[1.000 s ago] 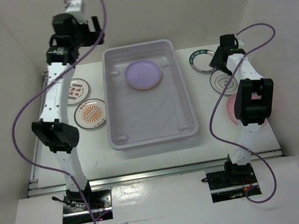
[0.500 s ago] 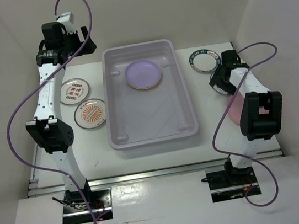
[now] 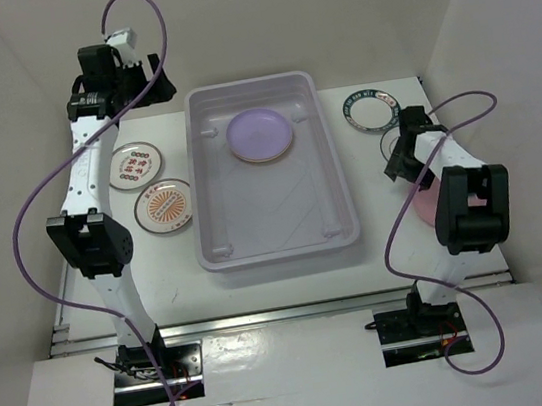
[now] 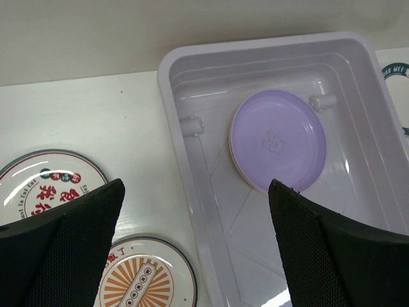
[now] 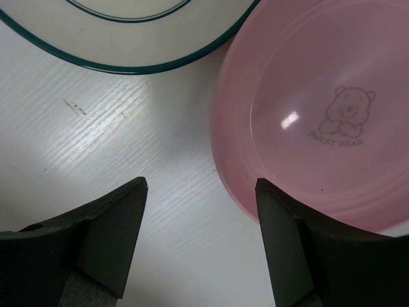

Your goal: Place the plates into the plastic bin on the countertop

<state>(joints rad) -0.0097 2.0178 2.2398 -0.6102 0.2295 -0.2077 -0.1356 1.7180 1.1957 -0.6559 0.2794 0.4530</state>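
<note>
Mid-right, top view: right fingers [image 5: 108, 236] apart, empty, straddling pink plate [image 5: 319, 128] rim. Risk: low rim may slip, plate shoved into green-rimmed plate [image 5: 128, 32]. Left fingers [image 4: 70, 243] wide, empty.

lavender plate [image 3: 260, 135], pink bear-print plate [image 5: 323, 121], orange sunburst plate [image 3: 165, 207], translucent grey bin [image 3: 282, 206]

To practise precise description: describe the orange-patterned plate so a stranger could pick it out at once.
Start at the big pale plastic bin on the white countertop. Two plates lie left of it; the sunburst plate is the one nearer the arm bases. It shows orange rays, whereas the neighbouring plate carries red marks.
</note>
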